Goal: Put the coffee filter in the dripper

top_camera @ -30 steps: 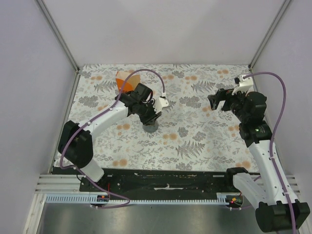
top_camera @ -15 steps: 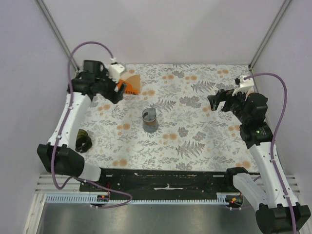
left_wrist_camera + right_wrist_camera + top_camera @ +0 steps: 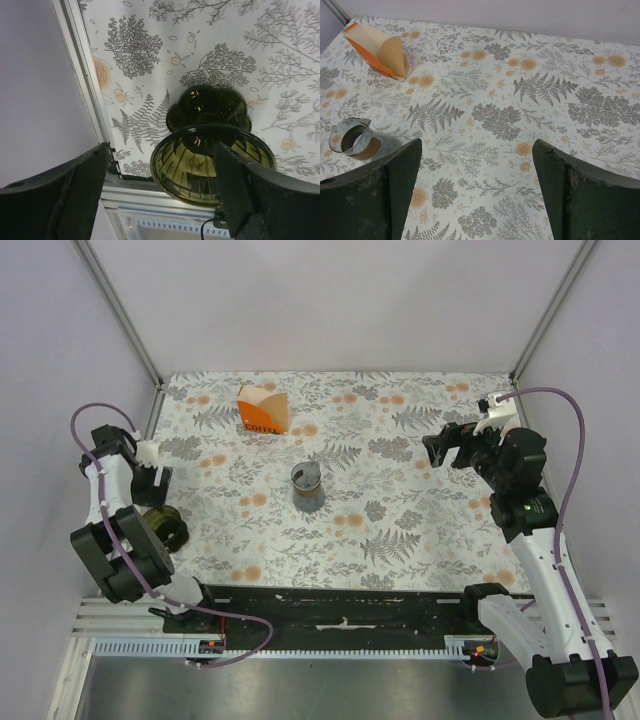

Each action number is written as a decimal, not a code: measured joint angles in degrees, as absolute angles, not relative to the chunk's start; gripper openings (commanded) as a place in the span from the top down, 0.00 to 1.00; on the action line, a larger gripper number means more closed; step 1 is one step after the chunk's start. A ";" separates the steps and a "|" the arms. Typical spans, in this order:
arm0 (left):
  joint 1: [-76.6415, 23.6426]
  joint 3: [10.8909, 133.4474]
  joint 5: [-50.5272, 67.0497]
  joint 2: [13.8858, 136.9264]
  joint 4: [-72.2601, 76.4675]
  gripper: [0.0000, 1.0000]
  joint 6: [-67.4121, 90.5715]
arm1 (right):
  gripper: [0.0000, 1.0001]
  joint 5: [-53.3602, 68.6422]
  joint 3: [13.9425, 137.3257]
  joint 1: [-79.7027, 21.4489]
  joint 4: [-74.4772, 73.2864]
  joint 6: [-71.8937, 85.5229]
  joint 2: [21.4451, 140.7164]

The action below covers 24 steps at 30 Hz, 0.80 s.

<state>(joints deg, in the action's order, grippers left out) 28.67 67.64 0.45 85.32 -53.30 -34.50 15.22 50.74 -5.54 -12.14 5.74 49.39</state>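
While left fingers (image 3: 155, 480) and right fingers (image 3: 437, 450) gaped empty, the dark green translucent cone dripper (image 3: 190, 165) lay sideways ahead of the left pair, mouth facing them.

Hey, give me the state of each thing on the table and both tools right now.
carton: open.
coffee filter: inside the carton.
dripper: lying on its side, empty.
glass pitcher: upright.
left tool: open, holding nothing.
right tool: open, holding nothing.
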 measured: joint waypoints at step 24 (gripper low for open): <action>27.99 75.92 24.95 84.55 -55.55 0.98 -17.28 | 0.04 7.90 59.13 -23.27 -15.49 4.62 53.01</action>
